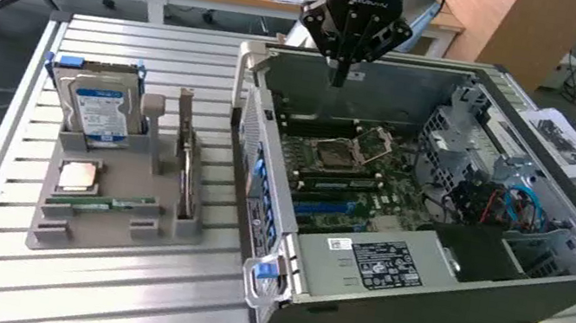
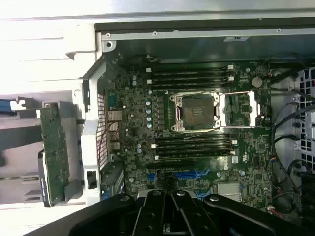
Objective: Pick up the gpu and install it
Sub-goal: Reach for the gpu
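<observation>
**Gripper empty over open chassis; gpu in its holder**

The gripper (image 1: 341, 72) is seen above the far end of the open computer case (image 1: 418, 297), fingertips pointed down towards the motherboard (image 1: 345, 171). The fingers are pressed together to a single point and nothing is held between them.

The gpu (image 1: 186, 158) is found well apart from the gripper, towards the exterior view's left of the case. It is stood on its long edge in a slot of the grey parts holder (image 1: 112, 229), metal bracket end at the far side. Judgement: the card is kept upright so that its upper edge is exposed for a pinch from above.

A hard drive (image 1: 98, 108) is propped in the same holder, and a RAM stick (image 1: 99, 203) is laid flat in a recess nearer the camera.

The case is laid on its side on the slatted table (image 1: 67, 291) with its panel off, so the blue expansion slots (image 2: 189, 174) face upward, presumably for straight-down insertion. The slots are unoccupied; the pick-up is judged not yet done.
</observation>
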Robot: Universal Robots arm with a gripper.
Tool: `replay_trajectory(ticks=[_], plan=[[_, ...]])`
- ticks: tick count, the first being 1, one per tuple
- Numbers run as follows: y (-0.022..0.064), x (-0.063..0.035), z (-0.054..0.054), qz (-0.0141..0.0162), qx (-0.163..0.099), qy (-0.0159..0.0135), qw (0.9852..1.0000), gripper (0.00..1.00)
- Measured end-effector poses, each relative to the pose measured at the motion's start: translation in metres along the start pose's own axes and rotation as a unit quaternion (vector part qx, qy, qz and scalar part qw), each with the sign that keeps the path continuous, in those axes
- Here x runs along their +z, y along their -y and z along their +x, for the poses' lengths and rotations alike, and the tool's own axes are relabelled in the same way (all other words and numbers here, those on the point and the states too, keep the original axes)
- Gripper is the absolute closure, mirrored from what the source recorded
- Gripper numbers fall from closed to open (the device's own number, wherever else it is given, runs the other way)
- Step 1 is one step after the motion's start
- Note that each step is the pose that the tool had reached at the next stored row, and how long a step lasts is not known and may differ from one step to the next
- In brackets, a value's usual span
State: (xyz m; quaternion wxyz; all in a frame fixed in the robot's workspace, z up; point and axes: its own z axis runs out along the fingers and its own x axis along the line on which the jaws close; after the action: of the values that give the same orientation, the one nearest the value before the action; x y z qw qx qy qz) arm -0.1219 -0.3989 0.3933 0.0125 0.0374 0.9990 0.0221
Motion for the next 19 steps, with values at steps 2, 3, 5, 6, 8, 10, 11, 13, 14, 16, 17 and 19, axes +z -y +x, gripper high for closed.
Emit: replay_trajectory(ticks=[2,3,5,6,8,10,11,13,14,16,17,19], plan=[[0.0000,0.0000,0.000,0.0000,0.000,0.0000,1.0000,0.89],[0.0000,0.0000,0.000,0.0000,0.000,0.0000,1.0000,0.89],[0.0000,0.0000,0.000,0.0000,0.000,0.0000,1.0000,0.89],[0.0000,0.0000,0.000,0.0000,0.000,0.0000,1.0000,0.89],[0.0000,0.0000,0.000,0.0000,0.000,0.0000,1.0000,0.89],[0.0000,0.0000,0.000,0.0000,0.000,0.0000,1.0000,0.89],[0.0000,0.0000,0.000,0.0000,0.000,0.0000,1.0000,0.89],[0.0000,0.0000,0.000,0.0000,0.000,0.0000,1.0000,0.89],[0.0001,0.0001,0.001,-0.0001,0.000,0.0001,1.0000,0.89],[0.0003,0.0000,0.004,0.0000,0.000,0.0000,1.0000,0.89],[0.0004,0.0000,0.006,0.0000,0.000,0.0000,1.0000,0.89],[0.0007,-0.0001,0.012,0.0000,0.000,0.0000,1.0000,0.89]])
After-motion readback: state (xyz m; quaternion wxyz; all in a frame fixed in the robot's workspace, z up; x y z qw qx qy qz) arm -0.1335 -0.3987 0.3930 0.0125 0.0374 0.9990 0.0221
